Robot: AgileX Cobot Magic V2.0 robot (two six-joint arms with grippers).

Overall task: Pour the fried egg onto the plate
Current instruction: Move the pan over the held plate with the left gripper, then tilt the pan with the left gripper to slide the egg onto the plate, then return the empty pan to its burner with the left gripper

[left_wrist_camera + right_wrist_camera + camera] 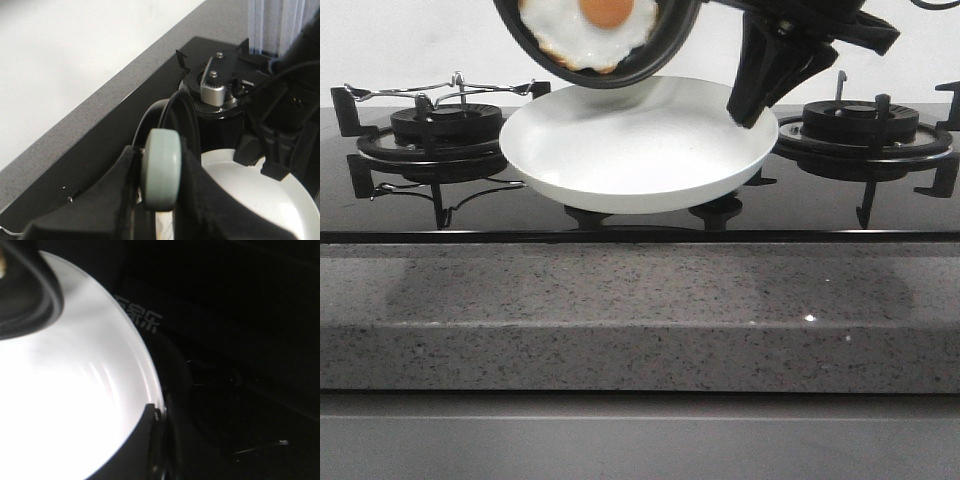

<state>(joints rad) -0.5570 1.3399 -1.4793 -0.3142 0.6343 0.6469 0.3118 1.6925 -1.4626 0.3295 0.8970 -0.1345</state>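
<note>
Now your left gripper (157,200) is clamped on the pan (605,45), tilted above the plate (640,150); the egg (590,30) lies inside the pan, over the plate's far rim. Right gripper (760,95) grips the plate's right rim.

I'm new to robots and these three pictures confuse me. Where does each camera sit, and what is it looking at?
Front view: sits facing forward over the counter, looking at the stove, the plate and the tilted pan holding the egg; the right hand shows at the plate's rim.
Left wrist view: rides the left arm, looking along the pan handle; black hand parts show.
Right wrist view: rides the right arm, looking at the plate's rim; both fingertips show.
All three show the plate.
</note>
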